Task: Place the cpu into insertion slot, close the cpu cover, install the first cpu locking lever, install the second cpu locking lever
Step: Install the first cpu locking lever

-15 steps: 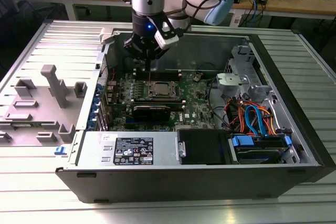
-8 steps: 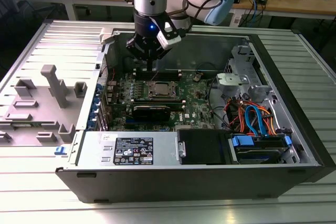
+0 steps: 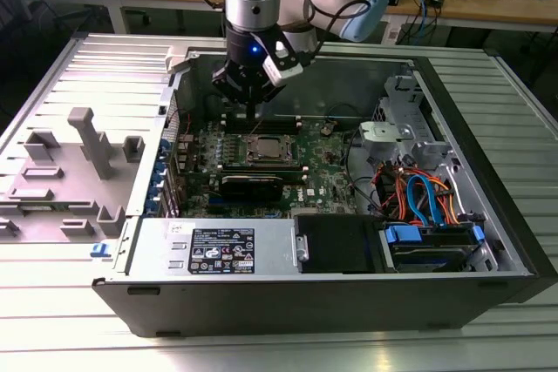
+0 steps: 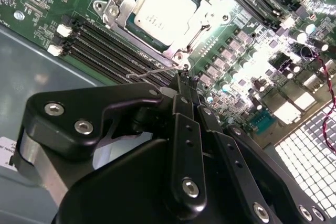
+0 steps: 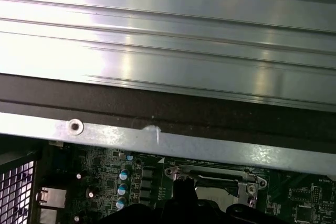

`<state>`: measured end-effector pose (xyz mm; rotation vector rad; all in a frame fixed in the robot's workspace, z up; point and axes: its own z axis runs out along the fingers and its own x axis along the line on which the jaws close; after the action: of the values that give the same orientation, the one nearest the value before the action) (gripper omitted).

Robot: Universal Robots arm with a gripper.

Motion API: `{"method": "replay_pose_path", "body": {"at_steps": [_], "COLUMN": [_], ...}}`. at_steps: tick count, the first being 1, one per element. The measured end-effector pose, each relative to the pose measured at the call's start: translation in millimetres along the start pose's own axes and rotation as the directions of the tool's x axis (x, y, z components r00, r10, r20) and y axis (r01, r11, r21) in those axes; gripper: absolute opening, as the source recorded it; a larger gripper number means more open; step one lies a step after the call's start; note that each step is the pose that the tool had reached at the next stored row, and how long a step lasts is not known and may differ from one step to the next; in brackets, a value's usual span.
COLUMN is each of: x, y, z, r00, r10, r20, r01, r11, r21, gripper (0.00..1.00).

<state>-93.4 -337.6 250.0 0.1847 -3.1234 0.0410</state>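
The cpu [image 4: 165, 11], silver-topped, lies flat in the insertion slot [image 4: 176, 52] on the green motherboard. The cpu cover [image 4: 122, 3] lies down around it as a silver frame. A thin wire locking lever [image 4: 149, 72] sticks out from the socket's corner. My gripper [image 4: 181, 77] has its black fingers pressed together, with the tips right at that lever beside the socket; whether they pinch it I cannot tell. In the exterior view the gripper [image 3: 252, 111] hangs just behind the cpu [image 3: 266, 147] inside the open case. In the first wrist view the gripper tip [image 5: 181, 188] sits at the insertion slot [image 5: 215, 178].
Long black memory slots [image 4: 105, 45] run beside the socket. The case wall [image 5: 168, 142] stands close behind the gripper. Drives with blue and orange cables [image 3: 418, 198] are on the exterior view's right, a power supply [image 3: 218, 250] in front, and a grey plastic shroud [image 3: 87, 145] on the left.
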Motion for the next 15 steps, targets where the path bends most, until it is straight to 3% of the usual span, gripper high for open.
{"method": "replay_pose_path", "body": {"at_steps": [7,15], "x": [-6.3,-27.9], "y": [4.3,7.3], "z": [3.2,8.5], "r00": [1.0000,1.0000], "r10": [0.000,0.000], "r20": [0.0000,-0.0008], "r01": [0.000,0.000], "r11": [1.0000,1.0000], "r21": [-0.0001,0.0015], "gripper": [0.11,0.11]}}
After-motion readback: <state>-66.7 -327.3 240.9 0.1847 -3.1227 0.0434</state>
